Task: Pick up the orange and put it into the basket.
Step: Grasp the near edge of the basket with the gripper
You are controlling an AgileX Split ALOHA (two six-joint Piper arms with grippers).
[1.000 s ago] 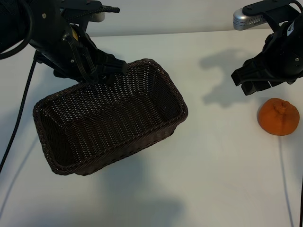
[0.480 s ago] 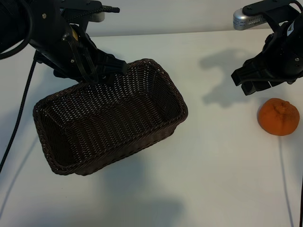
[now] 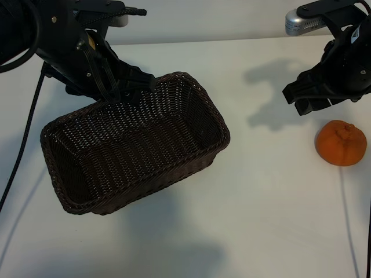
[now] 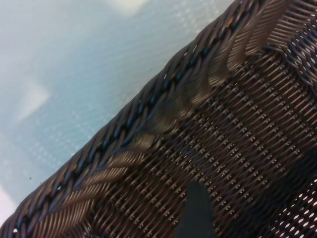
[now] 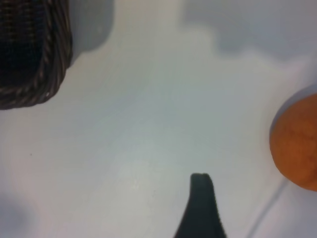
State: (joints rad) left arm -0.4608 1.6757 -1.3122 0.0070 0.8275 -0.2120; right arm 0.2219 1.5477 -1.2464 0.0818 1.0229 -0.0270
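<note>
The orange (image 3: 341, 142) lies on the white table at the far right, stem end up. My right gripper (image 3: 305, 97) hangs open just above and to the left of it, apart from it, with nothing held. The right wrist view has the orange (image 5: 297, 148) at the picture's edge, beside one dark finger (image 5: 200, 201) over bare table. The dark brown wicker basket (image 3: 223, 124) stands left of centre, empty. My left gripper (image 3: 132, 87) is open over the basket's far rim. One of its fingers (image 4: 197, 210) shows inside the braided rim (image 4: 148, 106), against the weave.
A corner of the basket (image 5: 34, 54) shows in the right wrist view. A thin cable's shadow runs from the orange's side toward the near right table edge, and a black cable (image 3: 24, 136) hangs at the left. White table (image 3: 266, 191) lies between basket and orange.
</note>
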